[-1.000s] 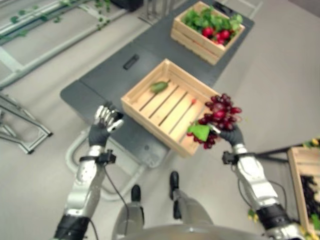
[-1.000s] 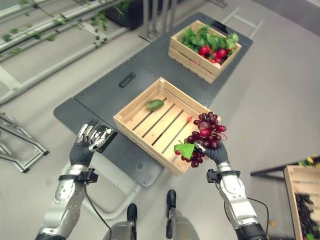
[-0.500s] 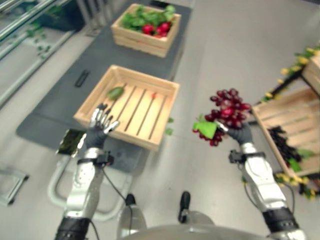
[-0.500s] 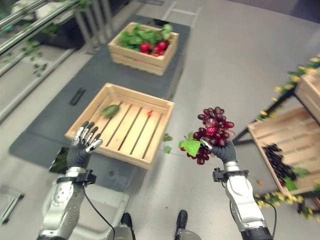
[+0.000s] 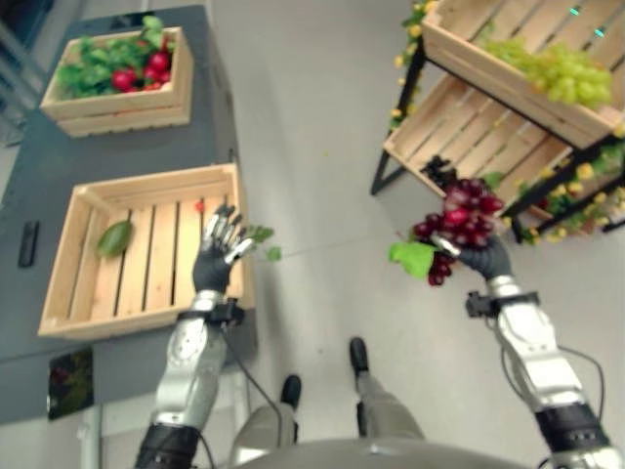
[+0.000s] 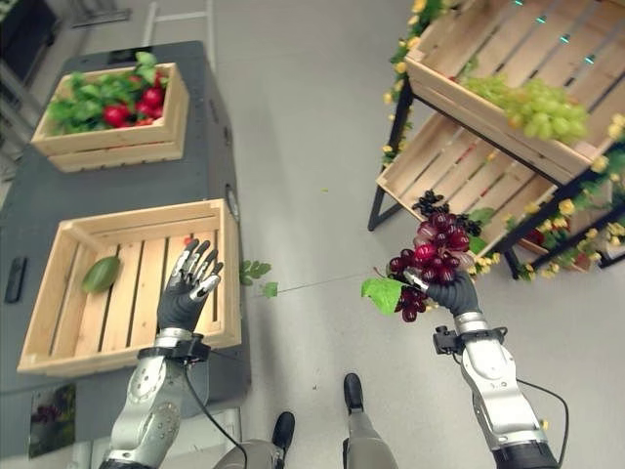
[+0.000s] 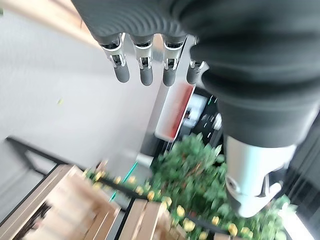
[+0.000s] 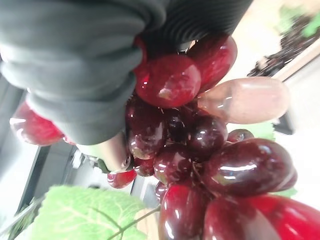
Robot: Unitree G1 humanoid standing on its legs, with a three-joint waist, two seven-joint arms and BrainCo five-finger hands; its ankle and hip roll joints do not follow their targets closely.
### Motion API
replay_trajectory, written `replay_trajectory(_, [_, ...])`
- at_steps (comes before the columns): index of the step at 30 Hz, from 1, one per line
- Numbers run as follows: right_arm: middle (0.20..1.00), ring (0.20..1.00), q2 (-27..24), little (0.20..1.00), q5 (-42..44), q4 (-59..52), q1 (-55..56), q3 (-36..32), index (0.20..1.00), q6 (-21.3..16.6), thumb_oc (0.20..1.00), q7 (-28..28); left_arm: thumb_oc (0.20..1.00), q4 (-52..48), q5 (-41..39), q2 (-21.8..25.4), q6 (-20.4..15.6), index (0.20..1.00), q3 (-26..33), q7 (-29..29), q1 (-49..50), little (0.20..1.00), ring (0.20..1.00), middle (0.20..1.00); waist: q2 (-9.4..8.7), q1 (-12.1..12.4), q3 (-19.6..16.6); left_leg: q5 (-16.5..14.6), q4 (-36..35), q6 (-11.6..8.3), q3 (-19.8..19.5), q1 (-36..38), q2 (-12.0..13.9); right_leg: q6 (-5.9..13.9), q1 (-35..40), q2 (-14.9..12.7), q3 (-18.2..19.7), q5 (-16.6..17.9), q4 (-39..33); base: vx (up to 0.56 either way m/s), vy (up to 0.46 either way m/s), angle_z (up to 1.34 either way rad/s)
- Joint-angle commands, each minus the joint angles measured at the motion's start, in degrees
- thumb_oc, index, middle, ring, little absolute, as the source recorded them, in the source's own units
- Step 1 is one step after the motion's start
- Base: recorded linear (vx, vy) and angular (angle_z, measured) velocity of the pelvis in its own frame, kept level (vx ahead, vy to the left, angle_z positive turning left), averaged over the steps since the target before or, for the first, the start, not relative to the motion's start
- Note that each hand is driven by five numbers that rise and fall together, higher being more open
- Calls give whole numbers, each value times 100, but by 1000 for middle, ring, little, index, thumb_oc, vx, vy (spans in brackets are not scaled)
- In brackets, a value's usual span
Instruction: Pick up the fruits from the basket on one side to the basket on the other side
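Note:
My right hand [image 6: 457, 291] is shut on a bunch of dark red grapes [image 6: 435, 256] with a green leaf [image 6: 381, 293], held up over the floor in front of the lower shelf crate [image 6: 430, 166]. The right wrist view shows the grapes [image 8: 200, 150] pressed under the hand's cover. My left hand [image 6: 186, 289] is open and raised, fingers [image 7: 142, 70] straight, over the near right corner of a slatted wooden crate [image 6: 59, 357] that holds one green fruit [image 6: 101, 274].
A second crate [image 6: 117, 147] of red fruit and greens sits farther back on the dark platform [image 6: 210, 107]. On the right, a black-framed rack carries an upper crate [image 6: 479, 107] with green grapes [image 6: 532, 106] and dark grapes [image 6: 430, 203] below. Open floor lies between.
The camera has swung right, bringing the shelf rack into view. My right hand with the red grapes now sits close before the lower shelf crate. The left hand stays raised and open.

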Motion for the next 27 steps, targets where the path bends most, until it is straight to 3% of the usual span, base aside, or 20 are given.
replay_trajectory(1, [200, 200, 78, 200, 205, -448, -279, -312, 200, -541, 200, -29, 1000, -193, -30, 374, -223, 1000, -135, -47, -185, 1000, 1000, 1000, -211, -105, -447, 296, 73, 17, 124, -602, -297, -103, 771, 412, -199, -946, 14, -2, -8, -33])
replay_trajectory(3, [200, 200, 146, 200, 237, -483, -264, -345, 200, -551, 200, -23, 1000, -194, 0, 407, -221, 1000, -119, -26, -185, 1000, 1000, 1000, -273, -124, -455, 219, 33, 36, 168, -527, -216, 11, 593, 488, -210, -1025, 387, 18, -11, -27])
replay_trajectory(4, [200, 200, 193, 200, 237, -469, -257, -375, 200, -533, 200, -38, 1000, -171, 60, 440, -231, 1000, -131, 11, -211, 1000, 1000, 1000, -308, -237, -401, 217, -68, 30, 239, -398, -117, 357, 294, 531, -267, -857, 853, 23, -13, -22])
replay_trajectory(5, [200, 200, 194, 200, 235, -469, -263, -374, 200, -532, 200, -39, 1000, -167, 62, 440, -234, 1000, -129, 13, -217, 1000, 1000, 1000, -311, -235, -400, 220, -73, 31, 244, -401, -119, 362, 270, 531, -265, -869, 889, -31, -11, -25])
replay_trajectory(6, [200, 200, 207, 200, 159, -472, -310, -357, 200, -517, 200, -59, 1000, -167, 112, 505, -234, 1000, -132, 41, -239, 1000, 1000, 1000, -258, -318, -358, 245, -147, 13, 245, -354, 13, 571, 46, 486, -244, -802, 1044, -54, 4, -24])
replay_trajectory(7, [200, 200, 208, 200, 156, -475, -312, -355, 200, -513, 200, -61, 1000, -164, 112, 505, -235, 1000, -130, 40, -241, 1000, 1000, 1000, -260, -319, -366, 244, -158, 14, 247, -354, 12, 573, 32, 485, -242, -815, 1061, -32, -9, -31])
replay_trajectory(8, [200, 200, 239, 200, 140, -461, -321, -340, 200, -506, 200, -69, 1000, -176, 96, 522, -243, 1000, -91, 61, -247, 1000, 1000, 1000, -204, -299, -363, 246, -253, -22, 272, -285, 125, 498, 20, 120, -422, -863, 797, 33, -54, -39])
replay_trajectory(9, [200, 200, 230, 200, 182, -432, -378, -340, 200, -474, 200, -69, 1000, -151, 60, 521, -233, 1000, -78, 72, -266, 1000, 1000, 1000, -149, -202, -373, 277, -413, -123, 393, -200, 291, 355, 28, -488, -947, -750, 252, 35, -54, -29])
replay_trajectory(10, [200, 200, 228, 200, 183, -428, -380, -341, 200, -475, 200, -69, 1000, -147, 60, 520, -235, 1000, -80, 72, -270, 1000, 1000, 1000, -141, -203, -372, 277, -426, -125, 389, -187, 297, 355, 52, -483, -955, -739, 220, 108, -39, -12])
replay_trajectory(11, [200, 200, 157, 200, 195, -372, -406, -385, 200, -459, 200, -83, 1000, -97, 118, 541, -216, 1000, -185, 66, -342, 1000, 1000, 1000, -129, -263, -371, 224, -463, -128, 382, -85, 218, 361, -43, -663, -781, -450, -181, 100, 4, -6])
replay_trajectory(16, [200, 200, -64, 200, 284, -495, -552, -472, 200, -380, 200, -70, 1000, -80, 193, 521, -177, 1000, -277, -6, -254, 1000, 1000, 1000, -245, -346, -505, 50, -444, -120, 524, 98, 55, 446, 68, -724, -614, -226, -413, 110, 29, -23])
replay_trajectory(20, [200, 200, -586, 200, 656, -243, -951, -494, 200, -281, 200, -96, 1000, -38, 117, 504, -89, 1000, -426, -86, -159, 1000, 1000, 1000, -253, -344, -678, 29, -569, -139, 581, 203, -1, 457, 242, -664, -544, -142, -596, 106, -28, -31])
replay_trajectory(21, [200, 200, -974, 200, 761, -120, -1167, -500, 200, -210, 200, -129, 1000, -52, 55, 537, -30, 1000, -527, -151, -94, 1000, 1000, 1000, -257, -341, -727, 9, -586, -158, 595, 254, 8, 439, 319, -647, -572, -148, -653, 58, -37, -10])
replay_trajectory(27, [200, 200, -1927, 200, 1184, 518, -1853, -209, 200, -127, 200, -174, 1000, -144, -143, 645, 107, 1000, -904, -350, 26, 1000, 1000, 1000, -171, -335, -818, 18, -675, -261, 640, 386, 114, 386, 515, -579, -612, -201, -818, 77, -52, -5])
